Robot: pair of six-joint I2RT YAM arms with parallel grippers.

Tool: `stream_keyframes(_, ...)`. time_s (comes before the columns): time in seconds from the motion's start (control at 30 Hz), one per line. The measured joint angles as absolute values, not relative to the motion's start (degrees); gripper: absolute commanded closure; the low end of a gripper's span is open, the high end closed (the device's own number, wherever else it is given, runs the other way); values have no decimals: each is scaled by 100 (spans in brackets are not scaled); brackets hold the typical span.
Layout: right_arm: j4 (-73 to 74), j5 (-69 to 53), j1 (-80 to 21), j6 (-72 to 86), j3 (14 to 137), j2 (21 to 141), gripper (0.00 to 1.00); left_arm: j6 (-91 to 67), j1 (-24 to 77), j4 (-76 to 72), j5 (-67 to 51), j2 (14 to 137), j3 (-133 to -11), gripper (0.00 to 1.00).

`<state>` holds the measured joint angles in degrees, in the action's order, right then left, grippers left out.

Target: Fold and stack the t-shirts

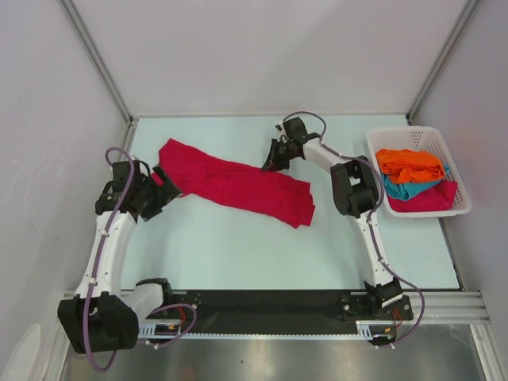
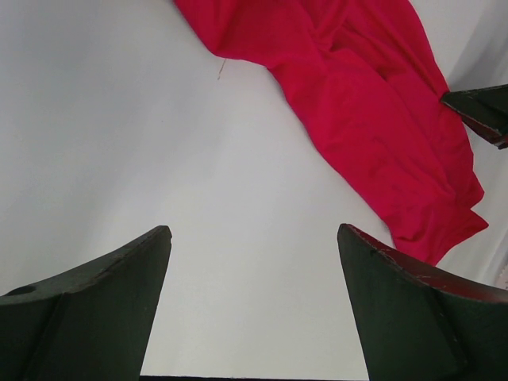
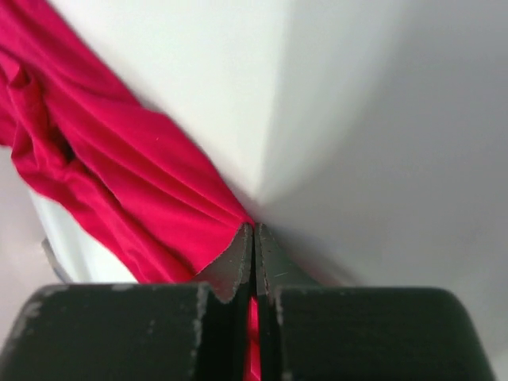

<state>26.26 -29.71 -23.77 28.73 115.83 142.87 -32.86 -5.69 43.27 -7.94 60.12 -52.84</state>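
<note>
Right gripper (image 3: 253,230) pinched shut on red t-shirt (image 3: 119,167) edge.
Left gripper (image 2: 254,230) spread wide over table (image 2: 119,119); shirt lies ahead of its fingertips, not between them.

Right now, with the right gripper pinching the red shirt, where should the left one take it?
Probably the red shirt's left end, coming in from the left. It lies as a long band across the table; the right gripper pinches its far edge nearer the right, and the open left gripper sits beside that left end.
</note>
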Motion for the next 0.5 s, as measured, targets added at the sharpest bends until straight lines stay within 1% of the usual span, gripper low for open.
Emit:
stream_keyframes(0.27, 2888, -1732, -1828, 3162, 11548, 14051, 100, -3245, -600, 4259, -849, 6012, -5282, 8)
stream_keyframes(0.5, 2626, -701, -1461, 3463, 10479, 13329, 100, -3240, -657, 4244, -974, 6012, -5216, 8)
